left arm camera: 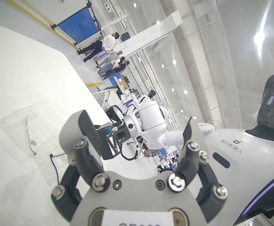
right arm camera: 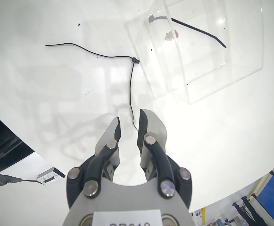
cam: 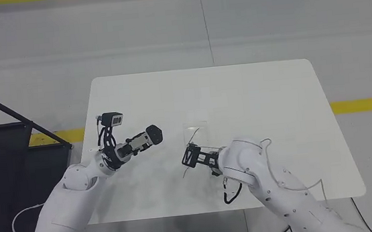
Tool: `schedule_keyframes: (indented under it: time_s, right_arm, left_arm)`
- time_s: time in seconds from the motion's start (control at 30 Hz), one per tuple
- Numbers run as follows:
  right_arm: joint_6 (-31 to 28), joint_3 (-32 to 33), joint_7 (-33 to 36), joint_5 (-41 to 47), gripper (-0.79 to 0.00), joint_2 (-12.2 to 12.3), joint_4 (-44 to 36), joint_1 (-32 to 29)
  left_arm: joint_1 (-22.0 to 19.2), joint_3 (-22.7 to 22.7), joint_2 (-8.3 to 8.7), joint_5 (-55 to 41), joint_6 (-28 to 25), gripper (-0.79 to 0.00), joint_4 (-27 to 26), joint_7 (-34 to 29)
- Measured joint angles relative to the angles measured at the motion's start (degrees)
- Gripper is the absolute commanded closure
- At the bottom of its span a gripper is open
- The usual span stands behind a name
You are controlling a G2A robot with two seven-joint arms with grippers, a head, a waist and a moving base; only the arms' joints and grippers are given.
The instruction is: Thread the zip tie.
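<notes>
Left gripper (left arm camera: 137,119) hangs above the left part of the table (cam: 271,94), fingers spread wide, nothing between them. It faces across toward the other arm.

Moving right, the black zip tie (right arm camera: 130,85) lies flat on the table in front of the robot. Its head (right arm camera: 135,61) sits just beside the near edge of a clear tray (right arm camera: 214,70). One strand runs from the head out toward the left arm's side, another runs back toward the right gripper. We cannot tell whether that is one tie bent at the head or two ties crossing.

Right gripper (right arm camera: 129,114) is well above the table. Fingers are a little apart, not pinching, and the near end of the strand lies on the table below, seen through the gap between them.

Farther back, a second tie (right arm camera: 199,31) rests inside the tray, untouched.

We judge this as the pick-up step. We see no loop, so threading looks not yet begun.

Next move as we see it:
- lower the right fingers, press them together on the strand end and lift
- bring the left gripper in to take the head
- line up the tip with the slot

Thin, springy strap. It could slip or flick out as the fingers meet.
</notes>
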Motion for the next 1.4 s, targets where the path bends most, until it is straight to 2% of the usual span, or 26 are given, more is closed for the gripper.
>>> schedule_keyframes:
  time_s: [0.1,0.4,0.97,1.03,1.17,1.4]
  right_arm:
    - [0.13,-0.77,0.13,0.46,-0.252,-0.08,0.79,0.75]
    - [0.31,-1.73,0.31,1.93,-0.252,-0.27,2.74,2.29]
    - [0.43,-4.22,0.43,2.91,-0.215,-0.79,6.29,4.80]
    - [0.37,-4.35,0.36,3.16,-0.188,-0.85,6.70,5.08]
    - [0.34,-4.73,0.34,3.51,0.000,-0.91,7.29,5.55]
    - [0.40,-5.16,0.40,3.82,0.000,-0.83,7.05,5.92]
  left_arm:
    - [0.11,-0.20,-0.06,0.04,0.08,-0.785,0.02,-0.11]
    - [0.35,-0.72,-0.26,-0.04,0.13,-0.785,-0.04,-0.47]
    - [0.56,-1.58,-0.62,0.11,0.13,-0.785,0.19,-1.02]
    - [0.60,-1.68,-0.66,0.13,0.18,-0.785,0.16,-1.08]
    - [0.67,-1.85,-0.74,0.12,0.18,-0.785,0.14,-1.08]
    - [0.69,-2.10,-0.89,0.32,0.31,-0.785,0.05,-1.14]
